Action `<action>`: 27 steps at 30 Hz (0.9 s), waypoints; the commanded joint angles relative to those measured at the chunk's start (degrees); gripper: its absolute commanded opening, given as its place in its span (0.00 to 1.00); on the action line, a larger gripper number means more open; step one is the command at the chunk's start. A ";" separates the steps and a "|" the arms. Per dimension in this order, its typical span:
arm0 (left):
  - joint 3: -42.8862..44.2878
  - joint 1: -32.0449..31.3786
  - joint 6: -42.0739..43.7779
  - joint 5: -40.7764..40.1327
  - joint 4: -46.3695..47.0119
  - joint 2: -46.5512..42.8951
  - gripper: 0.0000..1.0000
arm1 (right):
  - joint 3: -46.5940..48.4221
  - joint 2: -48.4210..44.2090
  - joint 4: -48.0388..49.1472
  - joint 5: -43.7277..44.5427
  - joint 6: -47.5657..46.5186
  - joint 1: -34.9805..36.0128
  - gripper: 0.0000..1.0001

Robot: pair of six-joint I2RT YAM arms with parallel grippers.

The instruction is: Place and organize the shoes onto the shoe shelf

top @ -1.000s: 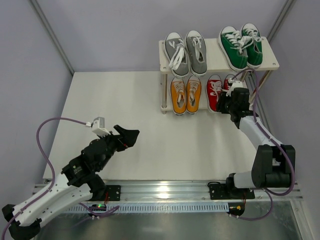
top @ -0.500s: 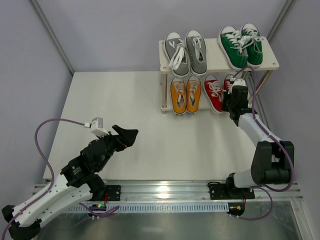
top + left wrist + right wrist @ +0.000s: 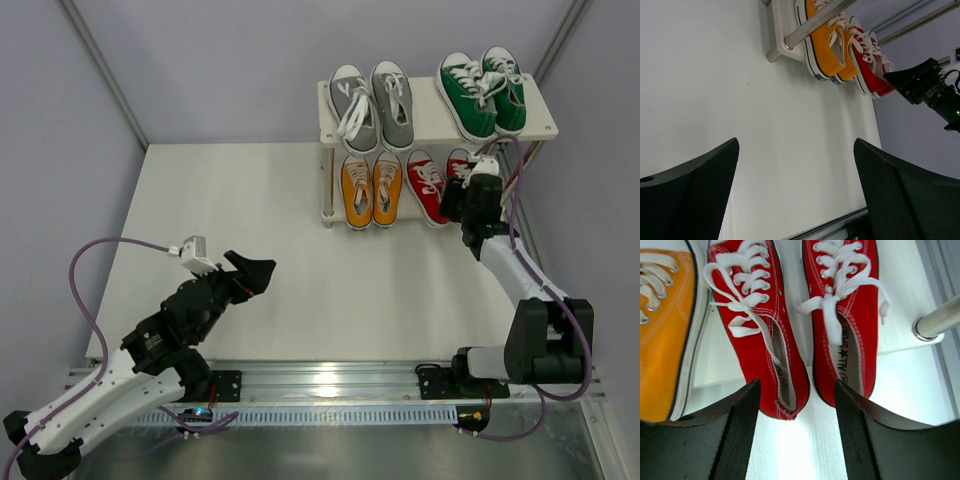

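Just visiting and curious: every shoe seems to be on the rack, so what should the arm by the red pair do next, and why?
Probably a gentle nudge forward. The open right gripper sits at the heels of the red shoes, which overhang the front of the lower board of the shoe shelf, the left one askew. Pushing them in should seat them more squarely.

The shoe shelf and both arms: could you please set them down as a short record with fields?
Shelf: two-tier wooden shoe shelf, far right of the table
Upper tier: grey shoes left, green shoes right
Lower tier: orange shoes left, red shoes right
Right claw: open, at the heels of the red shoes, holding nothing
Left claw: open, empty, above the near left of the table
Shoes off the shelf: none in view
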 commanded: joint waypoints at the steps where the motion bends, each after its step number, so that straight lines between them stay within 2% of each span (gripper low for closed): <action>1: 1.65 0.45 0.51 -0.73 0.41 0.67 0.93 | -1.92 -7.74 5.94 -1.51 1.27 -0.34 0.64; 8: 2.96 0.45 1.21 0.24 0.50 2.08 0.94 | -3.94 -14.60 4.27 -8.37 2.94 0.71 0.65; 14: 4.46 0.45 1.48 0.77 -0.64 2.34 0.93 | -5.96 -20.04 2.77 -17.32 4.70 2.82 0.57; 17: 6.21 0.45 2.44 1.47 -1.08 3.39 0.94 | -4.21 -23.82 -1.87 -19.52 4.00 4.49 0.57; 22: 11.47 0.36 4.28 2.61 -1.44 7.35 0.95 | 3.61 -26.12 -14.17 -28.23 3.29 6.16 0.57; 27: 20.79 0.45 6.40 2.18 -2.84 16.29 0.95 | 8.88 -29.71 -19.11 -24.82 2.85 6.16 0.46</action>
